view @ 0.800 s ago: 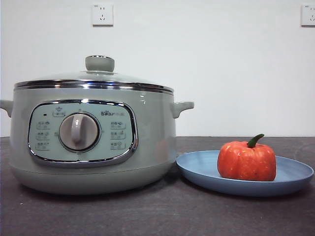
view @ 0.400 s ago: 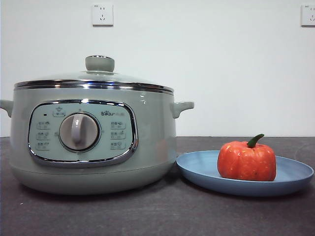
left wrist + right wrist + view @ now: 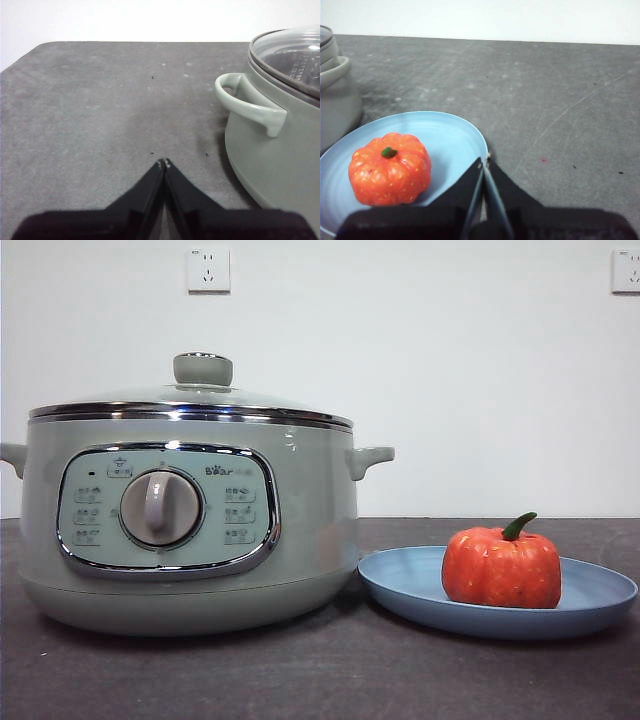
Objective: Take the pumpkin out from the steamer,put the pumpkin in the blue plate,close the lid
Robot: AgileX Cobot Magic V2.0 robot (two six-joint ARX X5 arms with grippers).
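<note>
The orange-red pumpkin point(image 3: 502, 567) with its green stem sits in the blue plate point(image 3: 400, 585), right of the steamer point(image 3: 310, 530). The glass lid point(image 3: 190, 400) with its sage-green knob rests shut on the steamer's chrome rim. Neither arm shows in the front view. In the left wrist view my left gripper point(image 3: 164, 162) is shut and empty over bare table, beside the steamer's side handle point(image 3: 247, 102). In the right wrist view my right gripper point(image 3: 484, 159) is shut and empty, above the plate's point(image 3: 455, 132) rim, beside the pumpkin point(image 3: 390, 169).
The steamer point(image 3: 332, 95) and plate stand on a dark grey table point(image 3: 330, 670) before a white wall with two sockets point(image 3: 208, 270). The table's far edge and rounded corner point(image 3: 45, 46) show in the left wrist view.
</note>
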